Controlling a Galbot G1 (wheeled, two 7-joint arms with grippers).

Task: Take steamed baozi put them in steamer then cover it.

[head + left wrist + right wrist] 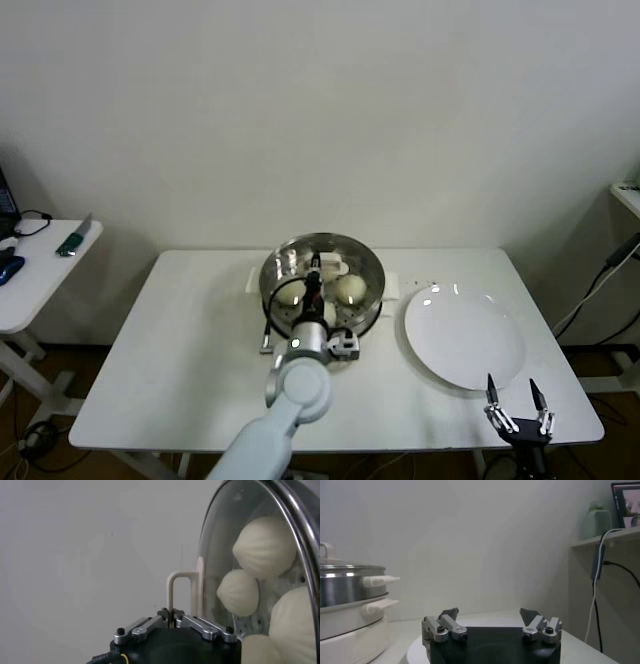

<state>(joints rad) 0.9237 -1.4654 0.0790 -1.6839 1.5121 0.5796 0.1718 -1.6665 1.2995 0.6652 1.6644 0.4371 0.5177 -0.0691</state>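
The steamer (368, 262) stands at the table's back centre on its white base (350, 630). The clear glass cover (220, 540) lies over it, and in the right wrist view (340, 564) it sits on the steel rim. Several off-white baozi (264, 547) show through the glass, at least three of them in the head view (350, 288). My left gripper (313, 280) is above the steamer's middle, shut on the cover's cream-white handle (180, 587). My right gripper (514, 402) is open and empty at the table's front right, just in front of the plate.
A flat white plate (465, 335) lies right of the steamer, bare. A white side table (40, 270) with small items stands far left. A shelf and a hanging cable (600, 550) are at the right. The table's front edge is close to my right gripper.
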